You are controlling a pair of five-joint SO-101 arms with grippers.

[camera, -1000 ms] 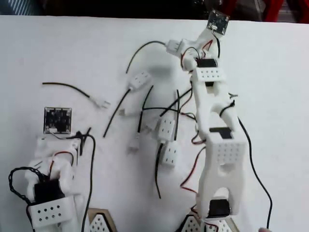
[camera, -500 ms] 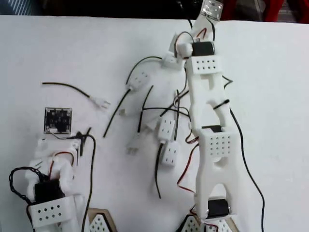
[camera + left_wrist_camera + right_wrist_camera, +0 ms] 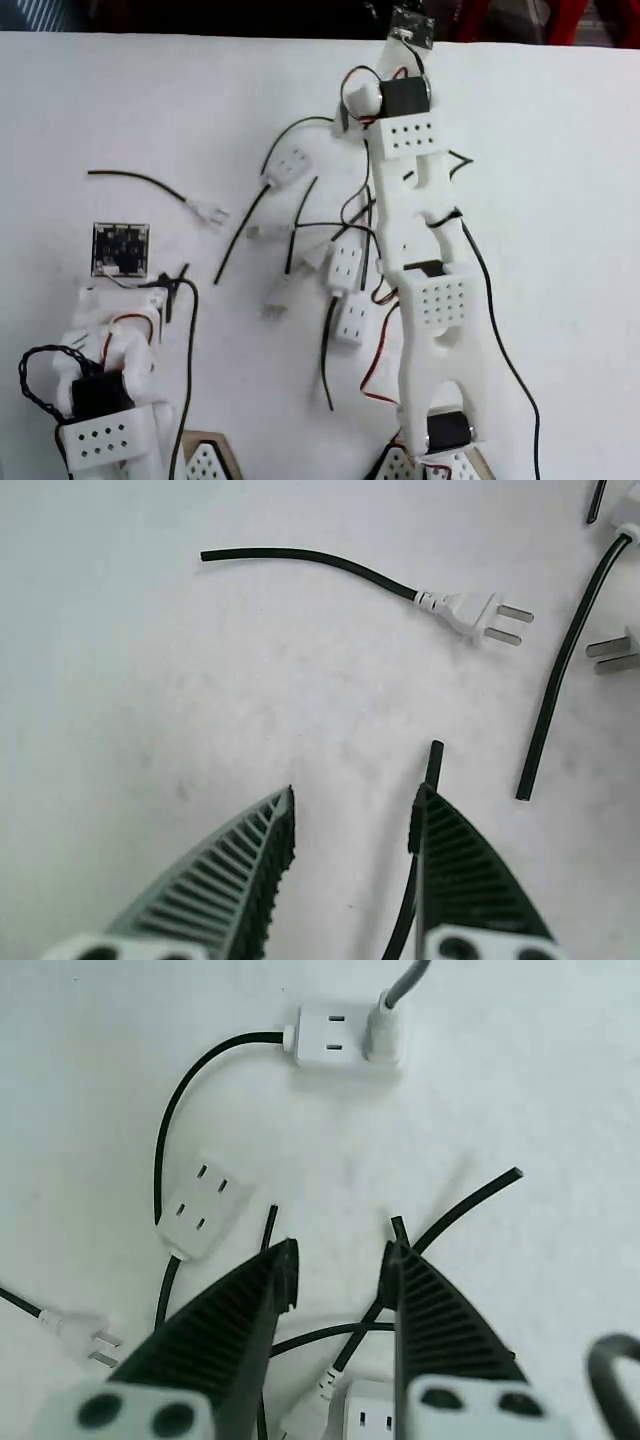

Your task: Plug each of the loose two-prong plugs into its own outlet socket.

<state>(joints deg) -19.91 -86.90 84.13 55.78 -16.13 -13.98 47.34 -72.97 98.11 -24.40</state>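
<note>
**Left pincer** (image 3: 355, 798): Your left arm (image 3: 105, 400) sits folded at the near left corner of the surface (image 3: 560, 150). The jaws stand moderately apart with nothing between them, low over bare surface. A black cord end lies just beside one fingertip.

**Right pincer** (image 3: 342, 1252): Your right arm (image 3: 430, 250) is stretched toward the far edge. The jaws are partly spread and grip nothing. Loose black cord ends lie on the surface beneath the gap.

**White two-prong plug** (image 3: 475, 615): Loose, on a short black cord. It lies flat ahead of your left pincer and well apart from it, prongs bare.

**Second plug** (image 3: 615, 650): Cut by the edge of the left wrist view, prongs bare, just beside a black cord.

**Third plug** (image 3: 275, 300): Loose, on a black cord, near the middle of the surface and left of the paired sockets.

**Filled outlet socket** (image 3: 335, 1038): A white block on a black cord, ahead of your right pincer. A grey-corded plug (image 3: 385, 1030) sits in one outlet and the neighbouring outlet is free.

**Twin outlet socket** (image 3: 200, 1205): White, both slot pairs vacant, lying beside the curve of the filled socket's cord.

**Paired sockets** (image 3: 345, 265): Two white blocks close together, just left of your right arm among crossed black cords. You cannot tell whether anything is plugged into them.
</note>
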